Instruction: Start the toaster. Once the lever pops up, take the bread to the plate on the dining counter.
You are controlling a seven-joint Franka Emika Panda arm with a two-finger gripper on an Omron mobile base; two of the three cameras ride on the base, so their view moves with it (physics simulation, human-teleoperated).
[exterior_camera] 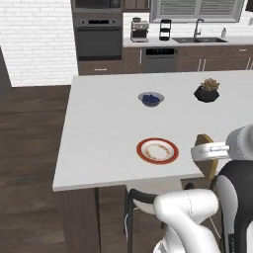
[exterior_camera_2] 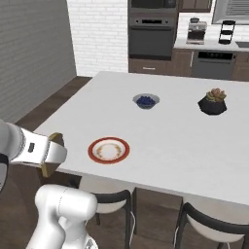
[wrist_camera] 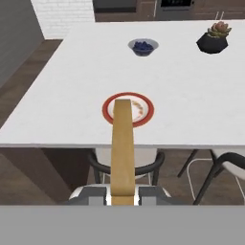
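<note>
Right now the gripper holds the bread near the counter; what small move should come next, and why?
Probably move the gripper forward and a little up, over the plate. It is shut on the bread, held edge-on short of the counter edge, above the chairs. The plate sits just past that edge, straight ahead and empty, so a short advance should bring the slice above it before lowering.

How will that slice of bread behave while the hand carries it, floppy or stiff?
Probably stiff: in the hand view the bread juts straight out, edge-on, without sagging. It looks thin, so likely light for its size. Held around the middle by the hand, it might twist or slip if jolted before reaching the plate.
</note>
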